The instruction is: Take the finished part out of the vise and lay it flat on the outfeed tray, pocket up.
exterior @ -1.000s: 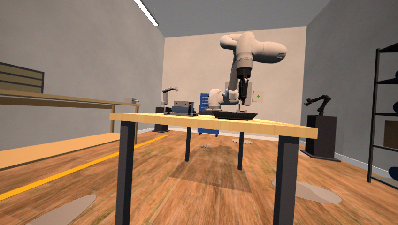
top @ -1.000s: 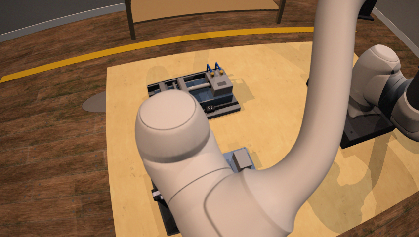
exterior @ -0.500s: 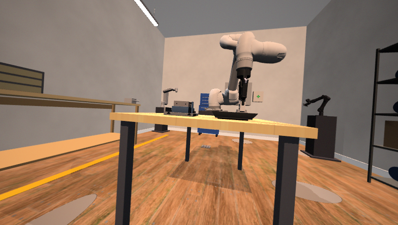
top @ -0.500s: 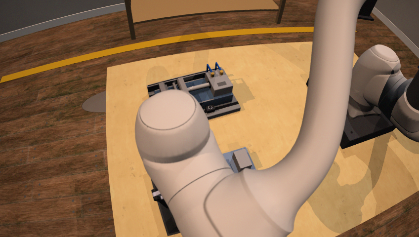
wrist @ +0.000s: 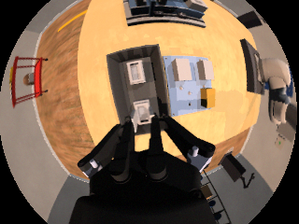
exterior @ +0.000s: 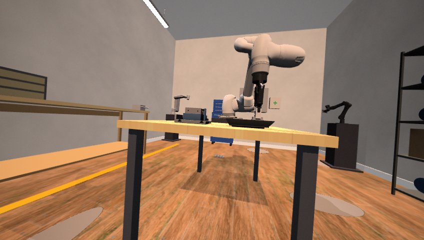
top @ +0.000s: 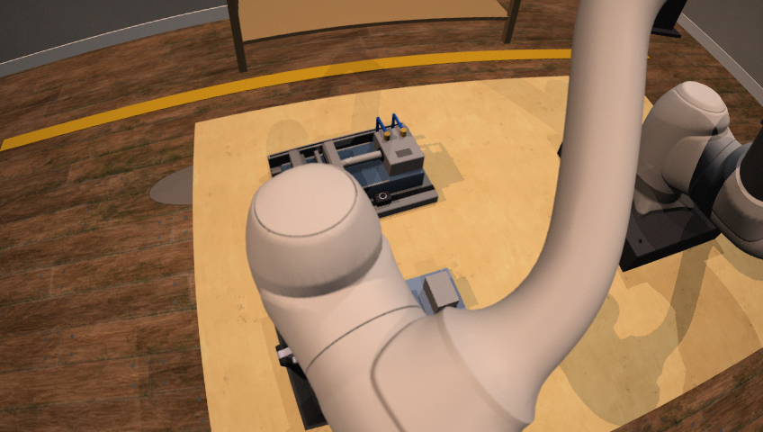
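Arm: the pale arm (top: 583,213) reaches from its dark base plate (top: 642,256) at one edge of the surface (top: 498,133), arches up and over, and points its wrist straight down above the outfeed tray.
Fingers: the fingers are drawn close and clamped on the finished part; the gripper (wrist: 144,126) hangs vertical in the exterior view (exterior: 258,110).
Finished part: a small pale block (wrist: 142,111) with a rectangular pocket facing up, caught between the fingertips low in the tray's near end. Whether it touches the tray floor cannot be told.
Outfeed tray: a dark, shallow, long tray (wrist: 120,81) lying on the surface beside a blue mat; in the exterior view its dark rim (exterior: 238,121) sits right under the gripper.
Second block in tray: another pale block (wrist: 135,71) with a pocket lies flat further along the tray, apart from the held one.
Blue mat: a light blue mat (wrist: 187,96) just beside the tray carries two grey blocks (wrist: 182,67) and a small orange piece (wrist: 208,97).
Vise: the vise (top: 369,171) stands on its dark base well apart from the tray, further across the surface; its jaws stand apart with nothing seen between them.
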`<action>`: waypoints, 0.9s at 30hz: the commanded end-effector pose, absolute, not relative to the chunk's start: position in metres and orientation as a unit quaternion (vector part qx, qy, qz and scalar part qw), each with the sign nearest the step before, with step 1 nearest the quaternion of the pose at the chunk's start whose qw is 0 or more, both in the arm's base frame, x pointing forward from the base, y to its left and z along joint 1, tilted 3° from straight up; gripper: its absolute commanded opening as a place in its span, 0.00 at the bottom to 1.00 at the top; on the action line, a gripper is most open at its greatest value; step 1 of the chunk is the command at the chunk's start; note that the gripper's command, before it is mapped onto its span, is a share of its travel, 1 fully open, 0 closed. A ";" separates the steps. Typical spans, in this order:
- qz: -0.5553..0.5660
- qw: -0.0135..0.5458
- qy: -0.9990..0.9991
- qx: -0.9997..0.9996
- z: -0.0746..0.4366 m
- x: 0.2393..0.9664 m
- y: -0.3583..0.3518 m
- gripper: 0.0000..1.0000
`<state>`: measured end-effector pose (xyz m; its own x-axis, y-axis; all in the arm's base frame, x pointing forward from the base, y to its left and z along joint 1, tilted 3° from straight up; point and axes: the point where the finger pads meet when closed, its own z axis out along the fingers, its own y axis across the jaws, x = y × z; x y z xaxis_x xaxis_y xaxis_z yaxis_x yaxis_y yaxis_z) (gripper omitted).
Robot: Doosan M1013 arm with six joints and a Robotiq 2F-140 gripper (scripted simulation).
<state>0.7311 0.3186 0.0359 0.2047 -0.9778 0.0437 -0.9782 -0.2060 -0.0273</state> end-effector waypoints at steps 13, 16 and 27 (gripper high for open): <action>0.026 0.005 -0.630 0.777 0.028 0.731 0.313 0.00; 0.026 0.005 -0.630 0.777 0.026 0.731 0.313 0.00; 0.026 0.005 -0.630 0.777 0.022 0.732 0.313 0.00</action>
